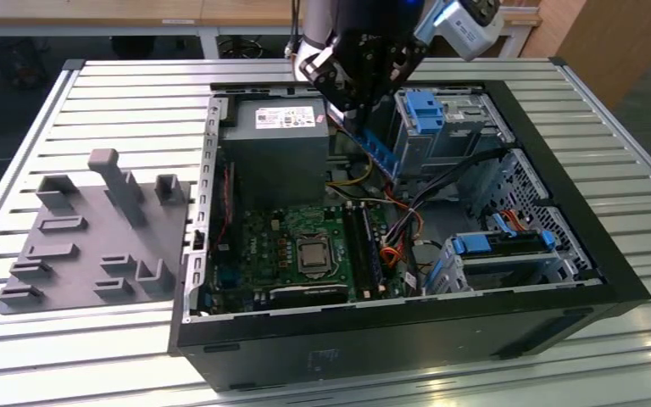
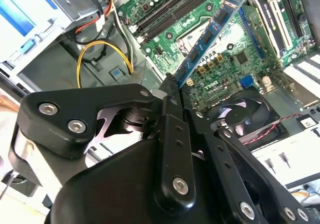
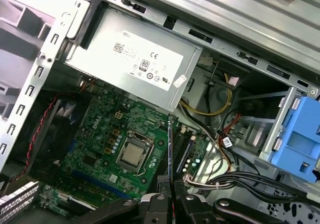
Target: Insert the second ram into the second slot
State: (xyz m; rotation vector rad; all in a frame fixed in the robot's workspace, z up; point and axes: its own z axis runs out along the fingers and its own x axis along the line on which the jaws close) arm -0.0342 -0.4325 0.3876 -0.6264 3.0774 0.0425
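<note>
Second wrist view: the black two-fingered hand is clamped on one end of the second ram, a long, thin, dark blue-green memory stick studded with small black chips. The stick runs lengthwise out from the fingertips, so its long axis points away from the hand and toward the green motherboard. It hangs in the air, touching nothing but the fingers. The long black memory slots lie beyond the stick's free end and a little to one side, and stick and slots run at a slight angle to each other.

In the first wrist view the stick shows edge-on as a thin line extending from the hand. It lies just beside the slots and near the square silver processor socket. By these views the stick is held clear of the board, near the slots, and is not yet seated. Whether another stick already fills a slot cannot be told.

Exterior view: the hand hovers over the open black computer case. The case holds the motherboard, a grey metal power supply box, bright blue plastic drive brackets and bundled cables. It rests on a slatted aluminium worktop, with a grey moulded fixture plate just beside it on the exterior view's left.
</note>
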